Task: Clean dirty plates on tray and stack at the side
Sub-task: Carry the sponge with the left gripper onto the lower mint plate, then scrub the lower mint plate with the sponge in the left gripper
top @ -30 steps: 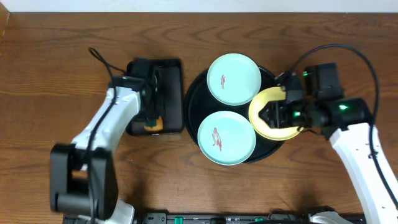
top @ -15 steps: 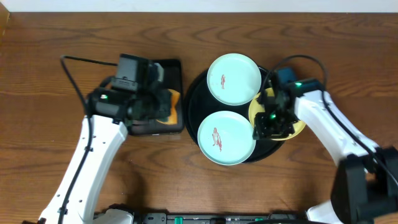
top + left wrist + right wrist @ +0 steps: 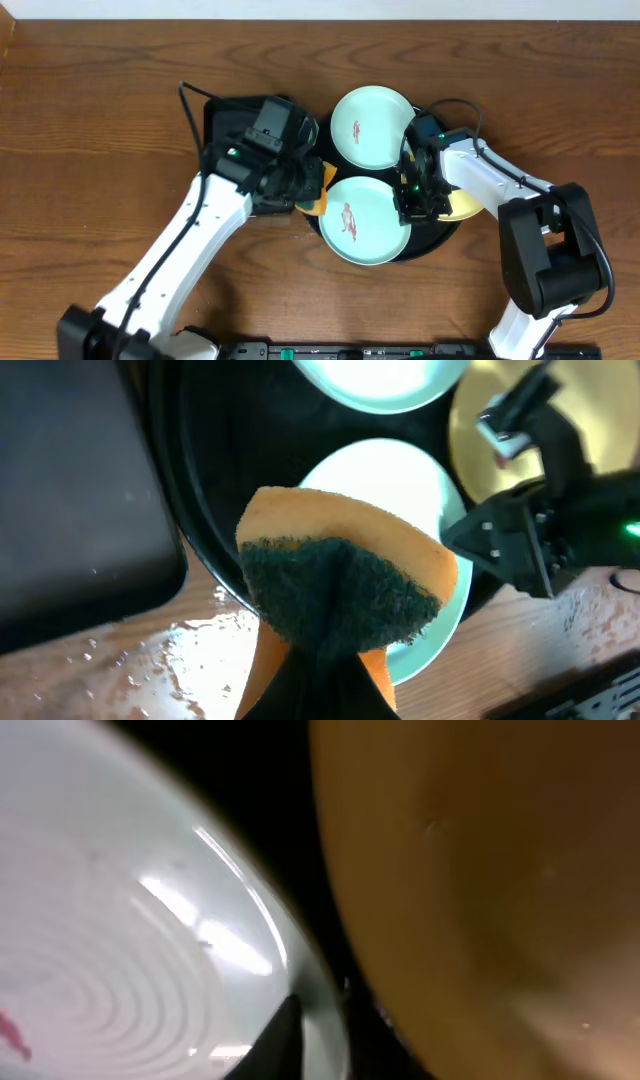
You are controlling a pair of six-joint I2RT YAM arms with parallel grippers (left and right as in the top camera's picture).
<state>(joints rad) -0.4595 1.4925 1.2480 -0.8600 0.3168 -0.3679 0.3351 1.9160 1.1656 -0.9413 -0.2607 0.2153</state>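
The round black tray holds two mint-blue dirty plates, a far one and a near one, each with a reddish smear. The yellow plate lies at the tray's right, mostly hidden under my right arm. My left gripper is shut on an orange sponge with a dark green scrub face, held over the near plate's left edge. My right gripper grips the near plate's right rim, one finger inside the rim; the yellow plate is beside it.
A smaller rectangular black tray stands left of the round tray, partly under my left arm; it also shows in the left wrist view. The wood in front of it is wet. The table's front edge is near.
My left arm has carried the sponge right, from the rectangular tray to the near mint plate. My right gripper has moved left, off the yellow plate onto the near plate's rim.
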